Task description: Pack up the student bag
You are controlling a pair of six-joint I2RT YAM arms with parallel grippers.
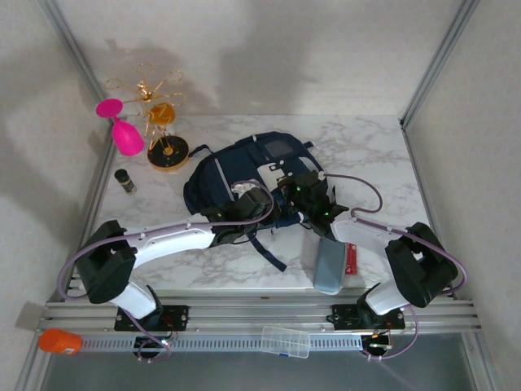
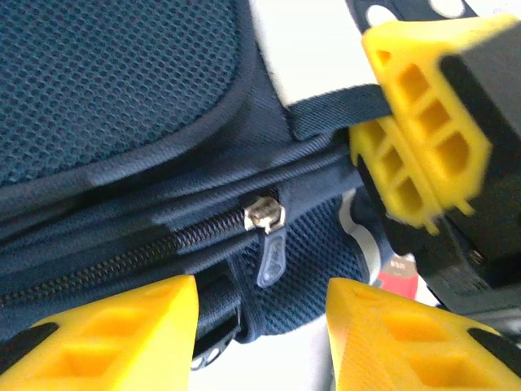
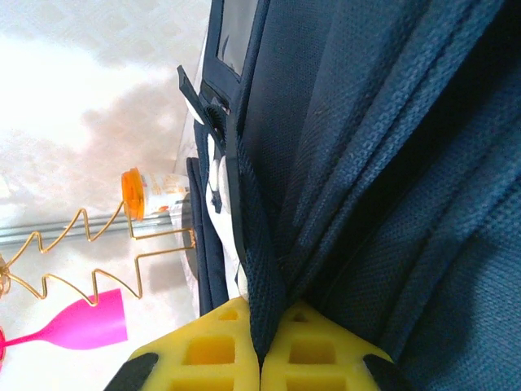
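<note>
Your right gripper (image 3: 262,352) is pinched tight on a fold of the backpack (image 3: 391,163); your left gripper (image 2: 260,330) stands parted — the zipper pull (image 2: 273,244) hangs just ahead of the gap, untouched.

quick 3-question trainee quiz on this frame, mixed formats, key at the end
1. True or false: the right end effector is shut on a fold of the student bag.
2. What lies just ahead of the open left end effector? A) zipper pull B) pencil case C) bottle cap
3. Fill in: the wine glass to the left of the student bag in the top view is ____.
Key: 1 true; 2 A; 3 pink.
</note>
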